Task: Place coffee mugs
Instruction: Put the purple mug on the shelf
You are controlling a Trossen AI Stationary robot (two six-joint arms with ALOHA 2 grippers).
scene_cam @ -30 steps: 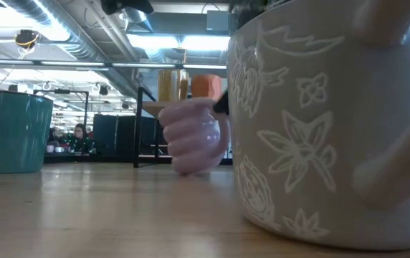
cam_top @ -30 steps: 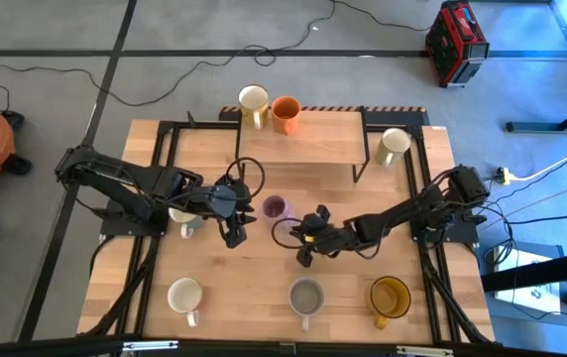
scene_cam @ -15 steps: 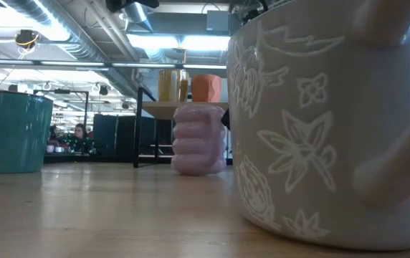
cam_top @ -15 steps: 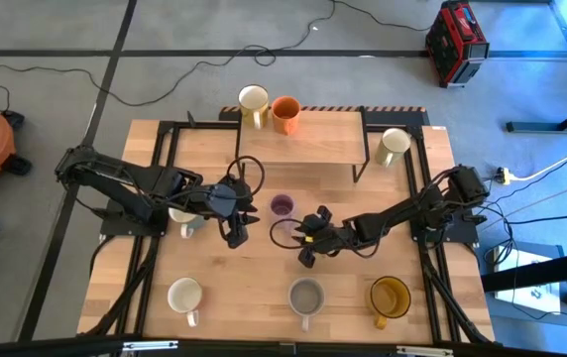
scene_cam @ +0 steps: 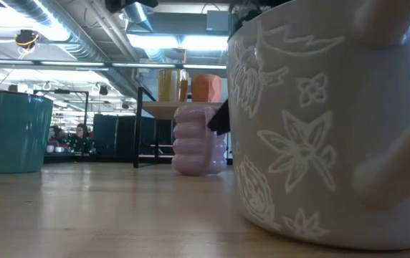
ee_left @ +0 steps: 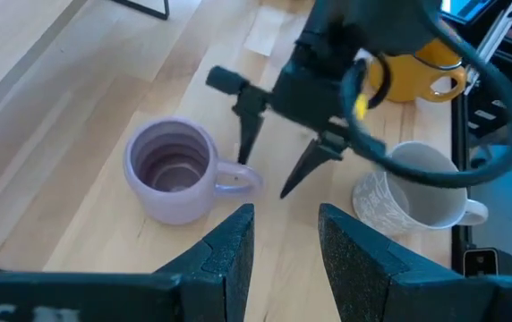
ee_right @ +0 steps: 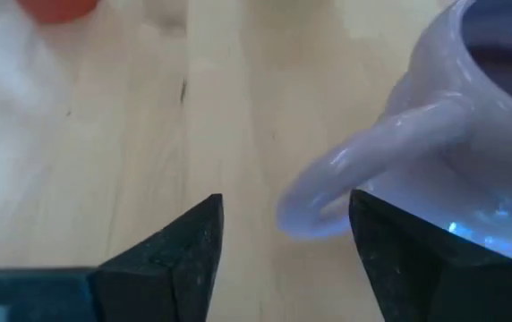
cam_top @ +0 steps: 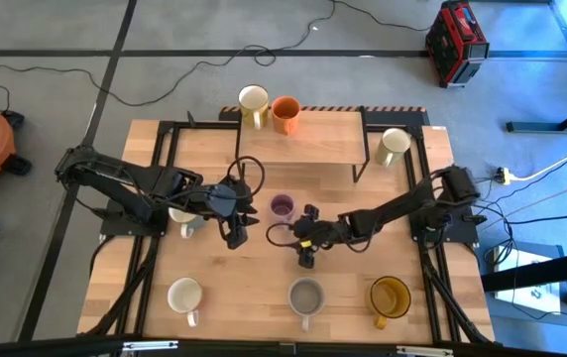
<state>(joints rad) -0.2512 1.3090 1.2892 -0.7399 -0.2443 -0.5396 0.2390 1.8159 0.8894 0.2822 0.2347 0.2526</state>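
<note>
1. The right gripper (cam_top: pixel 304 238) sat just below the centre of the high view with its fingers spread wide and nothing gripped between them; in the left wrist view the right gripper (ee_left: pixel 272 170) straddled the end of the handle of the lilac mug (ee_left: pixel 172 170).
2. That lilac mug (cam_top: pixel 282 206) stood upright on the table (cam_top: pixel 264 288) at mid-frame, free of both grippers, so the step in hand looked like a new grasp of a set-down mug.
3. The left gripper (cam_top: pixel 239 230) hung left of centre, fingers parted and empty.
4. Other mugs waited: grey mug (cam_top: pixel 306 297), amber mug (cam_top: pixel 390 296) and a cream mug (cam_top: pixel 184 296) along the lower edge; orange mug (cam_top: pixel 284 114) on the shelf (cam_top: pixel 313 149) at top.
5. Next, the right arm probably needed to close on the handle.
</note>
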